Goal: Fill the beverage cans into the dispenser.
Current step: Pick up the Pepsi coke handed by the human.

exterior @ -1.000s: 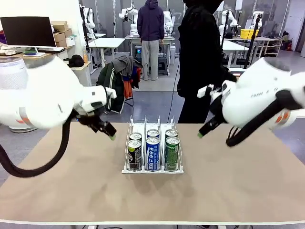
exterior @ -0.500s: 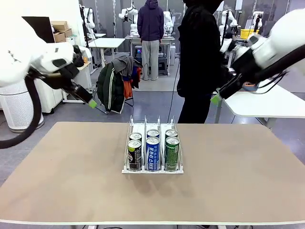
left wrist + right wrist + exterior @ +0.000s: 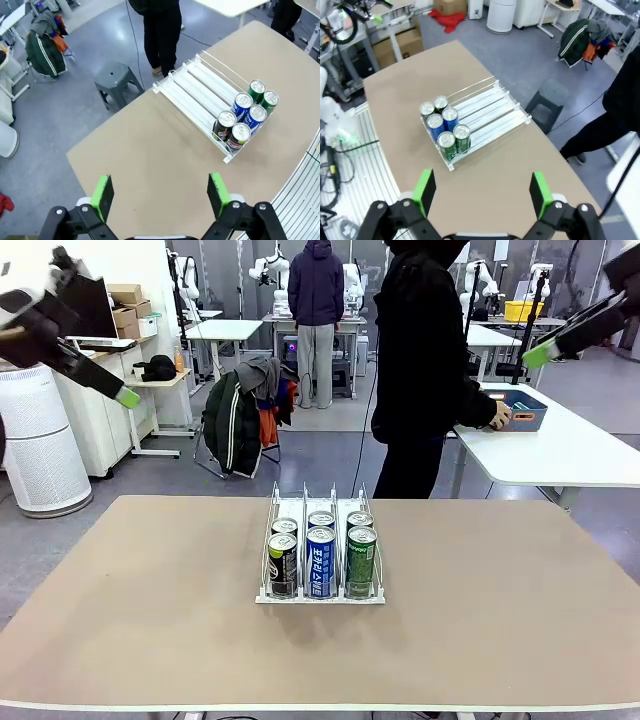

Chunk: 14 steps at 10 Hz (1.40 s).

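- Left gripper (image 3: 128, 397): raised high above the table's (image 3: 150, 620) left edge in the front view, well apart from the cans. In the left wrist view its green pads (image 3: 102, 196) stand wide apart with nothing between them; the hand is released.
- Right gripper (image 3: 540, 353): raised at the upper right of the front view, well apart from the rack. In the right wrist view its green pads (image 3: 540, 192) are likewise spread, with nothing held.
- Dispenser (image 3: 320, 597): a white three-lane rack with thin upright dividers, resting at the middle of the tan table with its lanes running toward the person.
- Beverage cans (image 3: 320, 562): six upright cans, two per lane, packed at the rack's robot-side end. The left lane holds the black-and-yellow-green cans (image 3: 283, 565), the middle lane the blue cans (image 3: 242, 104), the right lane the green cans (image 3: 360, 560).
- Person (image 3: 420, 370): stands in dark clothing just beyond the table's far edge, one hand (image 3: 497, 415) on a blue bin (image 3: 525, 410) on a white side table (image 3: 560, 455).
- Stool (image 3: 115, 82): grey, on the floor near the far edge.
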### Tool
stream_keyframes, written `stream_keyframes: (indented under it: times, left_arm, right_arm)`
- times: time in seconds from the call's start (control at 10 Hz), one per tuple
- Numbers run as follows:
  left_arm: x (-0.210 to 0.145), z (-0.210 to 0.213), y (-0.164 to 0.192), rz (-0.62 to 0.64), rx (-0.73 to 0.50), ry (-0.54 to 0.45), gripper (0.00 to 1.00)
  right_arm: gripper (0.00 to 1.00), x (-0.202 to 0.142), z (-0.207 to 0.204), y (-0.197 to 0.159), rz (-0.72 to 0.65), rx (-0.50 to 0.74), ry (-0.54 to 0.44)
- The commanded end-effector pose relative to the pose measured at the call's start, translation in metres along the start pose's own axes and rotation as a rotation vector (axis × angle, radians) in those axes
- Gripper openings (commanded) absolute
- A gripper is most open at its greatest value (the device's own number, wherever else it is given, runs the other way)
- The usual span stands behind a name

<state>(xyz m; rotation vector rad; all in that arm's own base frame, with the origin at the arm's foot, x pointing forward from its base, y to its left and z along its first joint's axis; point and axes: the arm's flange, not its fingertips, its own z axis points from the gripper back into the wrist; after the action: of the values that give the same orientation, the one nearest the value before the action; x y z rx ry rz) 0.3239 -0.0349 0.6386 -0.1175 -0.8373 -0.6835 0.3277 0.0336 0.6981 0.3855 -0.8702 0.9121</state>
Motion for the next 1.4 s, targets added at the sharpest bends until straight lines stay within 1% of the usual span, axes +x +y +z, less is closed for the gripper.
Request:
stream_keyframes:
  times: [0.0,0.1,0.4,0.5,0.6,0.7,0.8,1.0,1.1,1.3]
  left_arm:
    - [-0.016,-0.009,-0.010,-0.065,-0.004,0.013,1.00]
    - [0.000,0.000,0.000,0.000,0.000,0.000,1.00]
    - [0.000,0.000,0.000,0.000,0.000,0.000,1.00]
    - [0.000,0.000,0.000,0.000,0.000,0.000,1.00]
    - [0.000,0.000,0.000,0.000,0.000,0.000,1.00]
    - [0.000,0.000,0.000,0.000,0.000,0.000,1.00]
    - [0.000,0.000,0.000,0.000,0.000,0.000,1.00]
    - [0.000,0.000,0.000,0.000,0.000,0.000,1.00]
    - [0.000,0.000,0.000,0.000,0.000,0.000,1.00]
    - [0.000,0.000,0.000,0.000,0.000,0.000,1.00]
  right_arm:
    - [1.00,-0.006,-0.008,0.002,-0.064,-0.083,-0.024]
    - [1.00,0.000,0.000,0.000,0.000,0.000,0.000]
    - [1.00,0.000,0.000,0.000,0.000,0.000,0.000]
    - [1.00,0.000,0.004,-0.001,-0.012,-0.024,-0.001]
    - [1.00,0.024,0.016,-0.016,-0.048,-0.079,-0.004]
    - [1.00,0.045,0.024,-0.028,-0.022,-0.137,0.033]
    - [1.00,0.058,0.028,-0.036,-0.022,-0.197,0.063]
    - [1.00,0.074,0.034,-0.055,-0.045,-0.217,0.118]
    - [1.00,0.079,0.038,-0.062,-0.072,-0.256,0.131]
    - [1.00,0.078,0.043,-0.066,-0.088,-0.203,0.134]
